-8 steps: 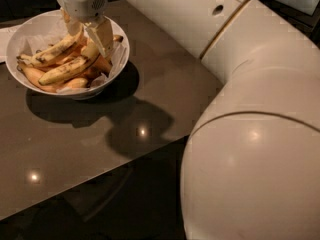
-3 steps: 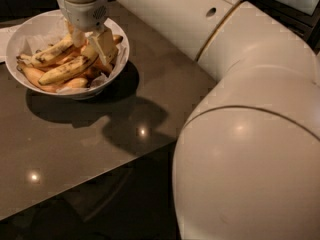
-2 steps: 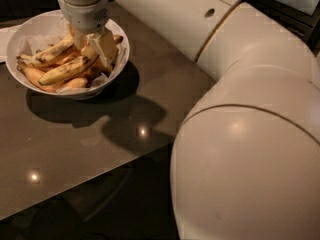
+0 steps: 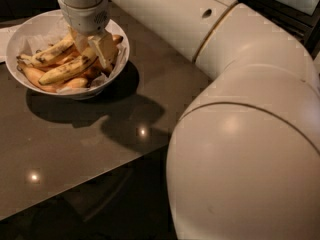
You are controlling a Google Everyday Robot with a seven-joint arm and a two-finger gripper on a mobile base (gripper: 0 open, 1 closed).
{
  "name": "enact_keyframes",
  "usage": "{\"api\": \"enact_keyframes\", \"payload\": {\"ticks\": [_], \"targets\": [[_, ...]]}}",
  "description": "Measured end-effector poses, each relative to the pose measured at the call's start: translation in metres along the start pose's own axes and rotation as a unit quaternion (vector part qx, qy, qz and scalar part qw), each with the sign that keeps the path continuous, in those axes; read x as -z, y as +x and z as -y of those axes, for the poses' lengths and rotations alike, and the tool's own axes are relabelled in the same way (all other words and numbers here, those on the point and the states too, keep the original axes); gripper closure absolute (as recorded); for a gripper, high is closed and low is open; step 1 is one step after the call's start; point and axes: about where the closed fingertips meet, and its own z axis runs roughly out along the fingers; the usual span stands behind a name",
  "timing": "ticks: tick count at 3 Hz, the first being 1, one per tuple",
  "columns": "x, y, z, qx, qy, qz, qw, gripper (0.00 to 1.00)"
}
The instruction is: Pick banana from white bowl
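Compared with a couple of seconds back, the gripper (image 4: 94, 46) has come straight down in the white bowl (image 4: 70, 92) and sits a bit lower in the pile, and the arm's big elbow joint (image 4: 250, 159) has swung so it fills more of the lower right of the frame. The bowl and the fruit look like they haven't budged. Right now the gripper is in the upper left of the frame, coming straight down off the wrist (image 4: 82, 9) onto the right-hand end of the banana (image 4: 65, 70). That makes sense to me, since that end sticks up highest and is clear of the others. I honestly can't tell whether it's clamped on yet or still loose around it. The banana is still in the bowl, lying diagonally across the middle on top of the heap, its low end pointing toward the bowl's left rim. It's the long, gently curved one, pale yellow with plenty of dark brown speckles and streaks. A slightly shorter speckled banana (image 4: 52, 51) lies just above it, and smoother orange-toned bananas (image 4: 35, 78) are tucked underneath, all on a crumpled paper lining (image 4: 42, 36). The bowl sits on a dark glossy table (image 4: 65, 149), near its upper left corner.
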Motion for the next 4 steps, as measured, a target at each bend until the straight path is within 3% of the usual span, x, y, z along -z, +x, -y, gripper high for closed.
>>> {"api": "enact_keyframes", "payload": {"ticks": [2,4], "targets": [[-0.0048,0.0001,-0.0015,-0.007,-0.005,0.009,0.9999,0.47],[-0.0045,0.0015,-0.0022,-0.010,-0.008,0.008,0.9999,0.88]]}}
